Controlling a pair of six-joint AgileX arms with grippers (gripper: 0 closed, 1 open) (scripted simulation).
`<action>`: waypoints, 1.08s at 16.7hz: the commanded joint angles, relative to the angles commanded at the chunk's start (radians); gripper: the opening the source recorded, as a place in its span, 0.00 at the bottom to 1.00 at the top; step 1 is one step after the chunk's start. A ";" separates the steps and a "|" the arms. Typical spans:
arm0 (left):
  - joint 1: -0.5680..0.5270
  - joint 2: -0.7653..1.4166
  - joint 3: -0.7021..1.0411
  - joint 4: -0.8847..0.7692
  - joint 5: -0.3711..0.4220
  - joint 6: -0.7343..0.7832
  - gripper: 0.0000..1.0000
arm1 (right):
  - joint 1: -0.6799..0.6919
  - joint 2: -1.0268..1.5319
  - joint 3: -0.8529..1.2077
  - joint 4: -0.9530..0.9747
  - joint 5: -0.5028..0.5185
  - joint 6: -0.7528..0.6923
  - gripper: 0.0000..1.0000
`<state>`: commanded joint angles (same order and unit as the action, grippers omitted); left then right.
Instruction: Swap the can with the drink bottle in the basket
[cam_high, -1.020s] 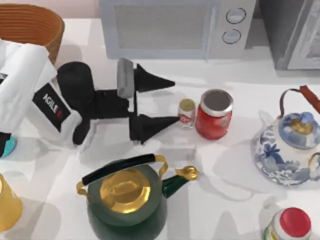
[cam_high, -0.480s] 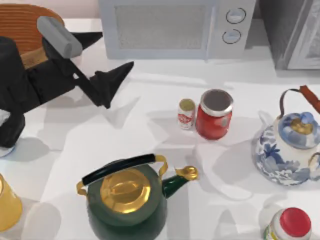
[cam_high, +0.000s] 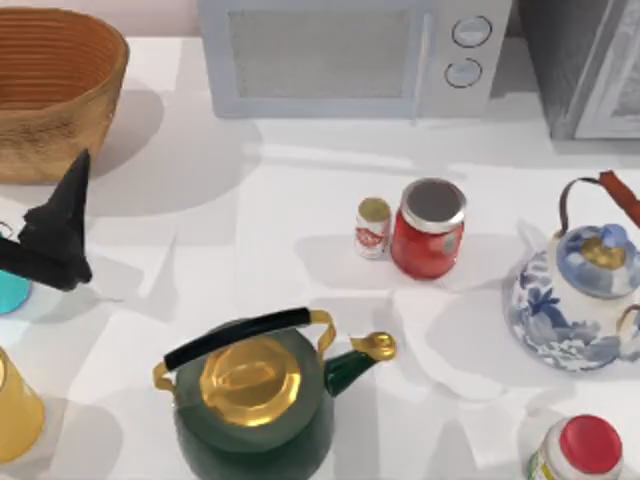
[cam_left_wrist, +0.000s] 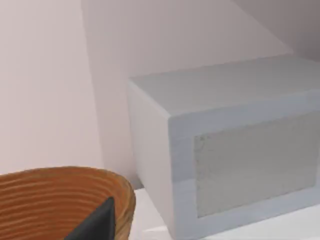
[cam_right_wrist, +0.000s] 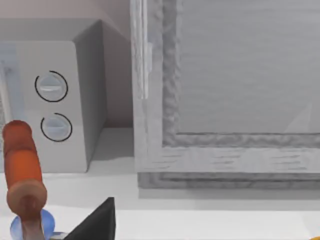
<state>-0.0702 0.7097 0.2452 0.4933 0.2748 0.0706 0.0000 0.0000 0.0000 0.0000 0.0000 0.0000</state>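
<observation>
my left gripper (cam_high: 50, 235) sits at the table's left edge beside the can (cam_high: 12, 292), presumably to grab it; i cannot tell its finger state.

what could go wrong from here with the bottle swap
The drink bottle stands almost against the red jar, so a grasp there could knock the jar. The left gripper is at the table's left edge beside the can, which it partly hides; a careless move might tip the can. The green kettle sits clear of the path between the bottle and the basket.
</observation>
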 joint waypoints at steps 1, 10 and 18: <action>0.011 -0.114 -0.043 -0.064 -0.046 -0.007 1.00 | 0.000 0.000 0.000 0.000 0.000 0.000 1.00; 0.069 -0.694 -0.241 -0.479 -0.269 -0.068 1.00 | 0.000 0.000 0.000 0.000 0.000 0.000 1.00; 0.070 -0.694 -0.240 -0.484 -0.271 -0.068 1.00 | 0.000 0.000 0.000 0.000 0.000 0.000 1.00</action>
<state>0.0002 0.0158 0.0056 0.0096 0.0036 0.0026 0.0000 0.0000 0.0000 0.0000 0.0000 0.0000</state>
